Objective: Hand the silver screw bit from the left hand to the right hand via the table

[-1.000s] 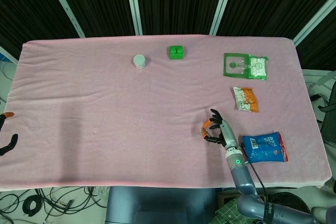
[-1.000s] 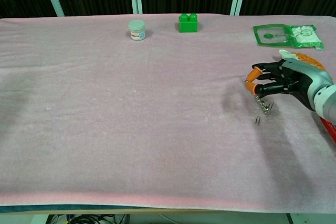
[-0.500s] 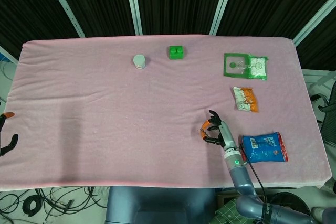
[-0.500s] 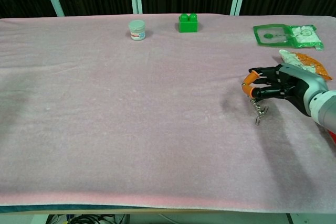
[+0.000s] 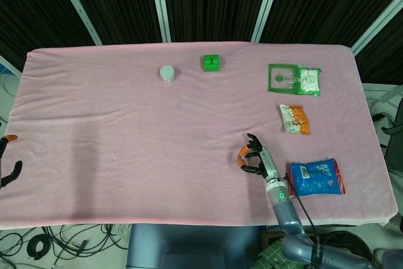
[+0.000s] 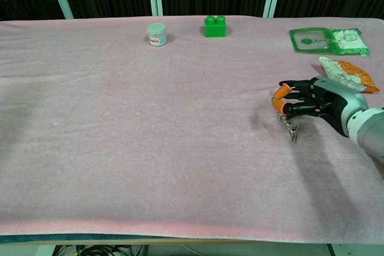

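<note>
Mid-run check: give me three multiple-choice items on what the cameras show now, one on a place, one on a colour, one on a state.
1. Where is the silver screw bit?
A. beside the white jar
B. under the right hand's fingers
C. on the blue packet

2. What colour is the toy brick?
A. green
B. red
C. yellow

3. What is the right hand doing?
A. resting flat on the cloth
B. lifted, fingertips pinching the bit
C. gripping the jar

Answers: 1 B, the bit hangs just below the fingertips; 2 A, it is plainly green; 3 B, its shadow falls on the cloth beneath it.
</note>
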`<state>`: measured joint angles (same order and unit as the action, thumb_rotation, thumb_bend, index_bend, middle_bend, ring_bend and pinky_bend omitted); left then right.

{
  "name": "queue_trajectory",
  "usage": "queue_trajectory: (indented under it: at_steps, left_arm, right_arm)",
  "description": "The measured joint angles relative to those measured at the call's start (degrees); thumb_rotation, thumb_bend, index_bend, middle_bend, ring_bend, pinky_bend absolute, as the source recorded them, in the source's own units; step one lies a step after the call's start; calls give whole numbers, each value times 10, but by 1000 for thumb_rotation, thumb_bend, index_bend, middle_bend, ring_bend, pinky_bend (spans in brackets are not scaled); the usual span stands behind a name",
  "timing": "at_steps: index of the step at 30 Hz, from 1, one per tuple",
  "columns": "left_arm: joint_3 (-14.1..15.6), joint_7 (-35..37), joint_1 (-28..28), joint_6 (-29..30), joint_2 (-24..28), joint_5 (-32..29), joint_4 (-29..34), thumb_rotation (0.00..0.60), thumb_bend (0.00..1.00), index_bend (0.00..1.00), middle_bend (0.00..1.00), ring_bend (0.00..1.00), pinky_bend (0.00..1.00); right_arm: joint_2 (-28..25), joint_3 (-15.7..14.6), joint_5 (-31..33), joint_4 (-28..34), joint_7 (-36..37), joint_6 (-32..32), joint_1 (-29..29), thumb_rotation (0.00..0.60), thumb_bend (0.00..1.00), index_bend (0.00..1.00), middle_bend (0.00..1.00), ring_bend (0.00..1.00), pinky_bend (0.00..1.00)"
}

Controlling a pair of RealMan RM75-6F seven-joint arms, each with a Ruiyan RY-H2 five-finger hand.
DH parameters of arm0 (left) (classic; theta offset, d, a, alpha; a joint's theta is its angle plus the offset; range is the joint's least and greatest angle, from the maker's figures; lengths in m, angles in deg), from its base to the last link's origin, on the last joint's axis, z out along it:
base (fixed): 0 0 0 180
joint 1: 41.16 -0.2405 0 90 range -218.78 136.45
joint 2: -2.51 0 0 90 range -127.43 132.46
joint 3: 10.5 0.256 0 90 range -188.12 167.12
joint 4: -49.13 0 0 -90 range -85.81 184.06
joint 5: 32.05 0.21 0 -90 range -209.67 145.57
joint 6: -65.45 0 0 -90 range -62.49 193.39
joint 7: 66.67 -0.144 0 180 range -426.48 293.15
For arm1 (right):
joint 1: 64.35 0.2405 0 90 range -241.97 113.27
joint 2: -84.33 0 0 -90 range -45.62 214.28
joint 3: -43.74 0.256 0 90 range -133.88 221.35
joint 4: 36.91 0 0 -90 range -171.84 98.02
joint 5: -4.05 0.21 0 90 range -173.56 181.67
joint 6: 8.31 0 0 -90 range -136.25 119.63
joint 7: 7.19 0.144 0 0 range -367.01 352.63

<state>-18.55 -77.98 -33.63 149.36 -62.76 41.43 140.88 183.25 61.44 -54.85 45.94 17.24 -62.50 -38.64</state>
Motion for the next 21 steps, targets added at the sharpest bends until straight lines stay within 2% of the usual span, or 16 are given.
queue_trajectory:
  at_steps: [21]
  left_arm:
    - [0, -2, -3, 6, 0, 4, 2, 600, 337, 289, 28, 0, 0]
  right_arm:
    - [9, 1, -4, -18, 9, 4, -4, 600, 365, 658, 41, 94, 324]
